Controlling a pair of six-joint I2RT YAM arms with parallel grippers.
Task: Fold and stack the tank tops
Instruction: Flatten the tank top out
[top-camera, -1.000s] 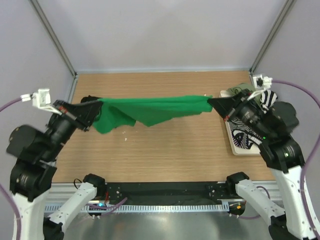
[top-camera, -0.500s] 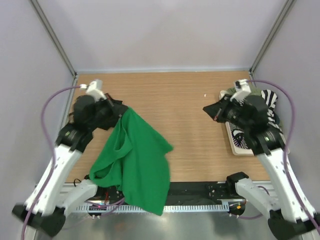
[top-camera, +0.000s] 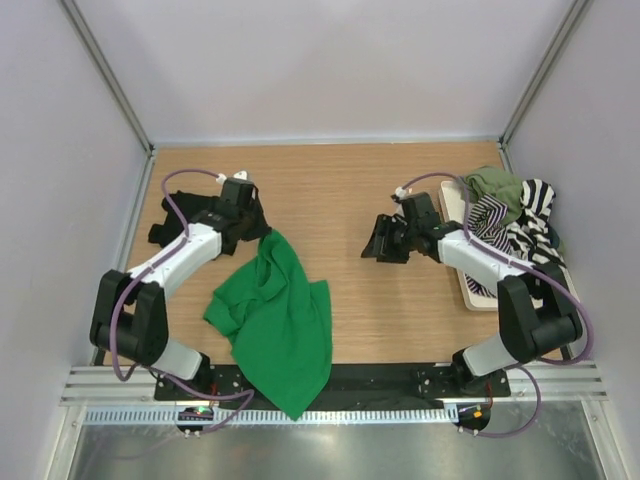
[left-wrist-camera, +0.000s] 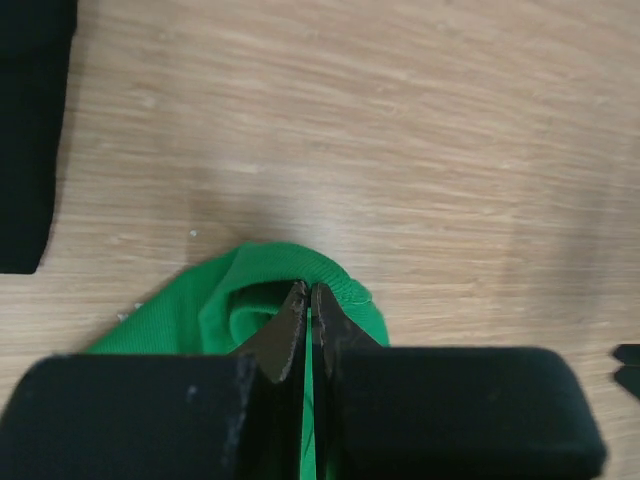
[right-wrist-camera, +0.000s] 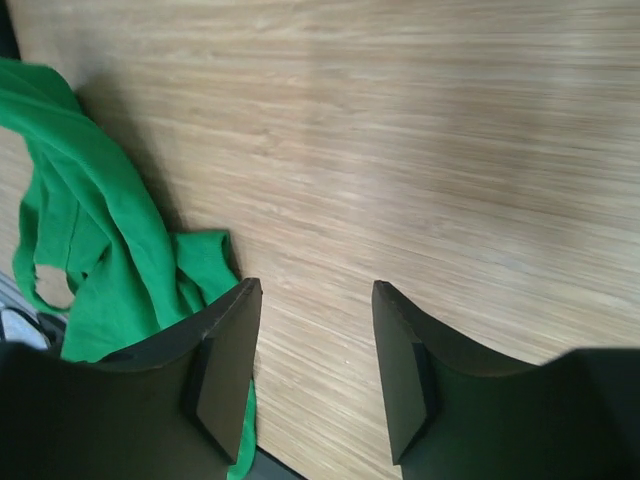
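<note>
My left end effector (left-wrist-camera: 308, 297) is clamped on a bunched edge of the bright green cloth tank top (top-camera: 280, 320), jaws pressed together with cloth between them. From that grip the green top trails toward 6 o'clock in the top view, crumpled, with its far end hanging past the near edge of the light wooden counter (top-camera: 340, 180). The plain black cloth tank top (top-camera: 170, 228) lies bunched at 9 o'clock of that end effector, close by. My right end effector (right-wrist-camera: 315, 300) sits at 3 o'clock of the left one, well apart from it, fingers spread and empty, over wood. Further toward 3 o'clock, the black-and-white striped tank top (top-camera: 525, 215) and the olive tank top (top-camera: 495, 185) are heaped on a white flat tray (top-camera: 463, 272).
</note>
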